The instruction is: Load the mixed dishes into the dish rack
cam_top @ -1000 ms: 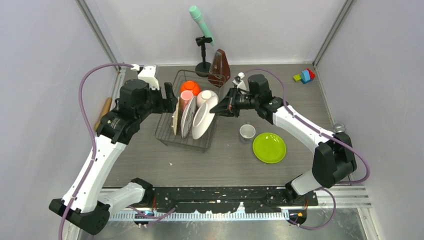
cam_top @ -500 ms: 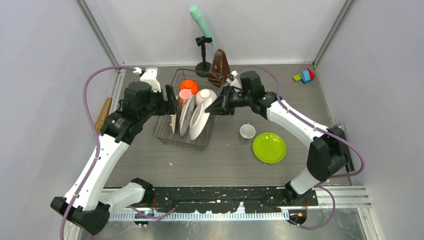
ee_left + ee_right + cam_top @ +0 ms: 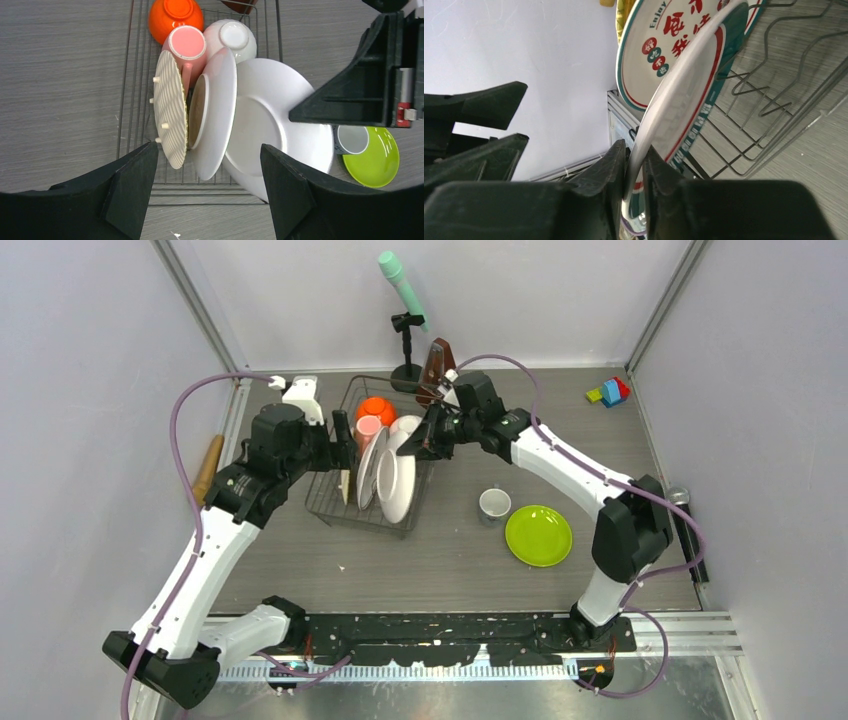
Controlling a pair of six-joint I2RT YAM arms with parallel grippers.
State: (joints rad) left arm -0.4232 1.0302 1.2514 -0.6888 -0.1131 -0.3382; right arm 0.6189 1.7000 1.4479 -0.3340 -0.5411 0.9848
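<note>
The dish rack holds an orange bowl, a pink mug, a white bowl, a tan woven plate and a white plate on edge. My right gripper is shut on the rim of a second white plate with red-green marks and holds it on edge over the rack's right side; the grip shows in the right wrist view. My left gripper is open and empty over the rack's left edge. A small white cup and a lime-green plate lie on the table to the right.
A brown metronome and a mint microphone on a black stand stand behind the rack. Toy blocks lie at the back right. A wooden roller lies by the left wall.
My right gripper has carried the white plate leftward and further into the rack, more upright against the other plate. The left gripper has stayed nearly still.
</note>
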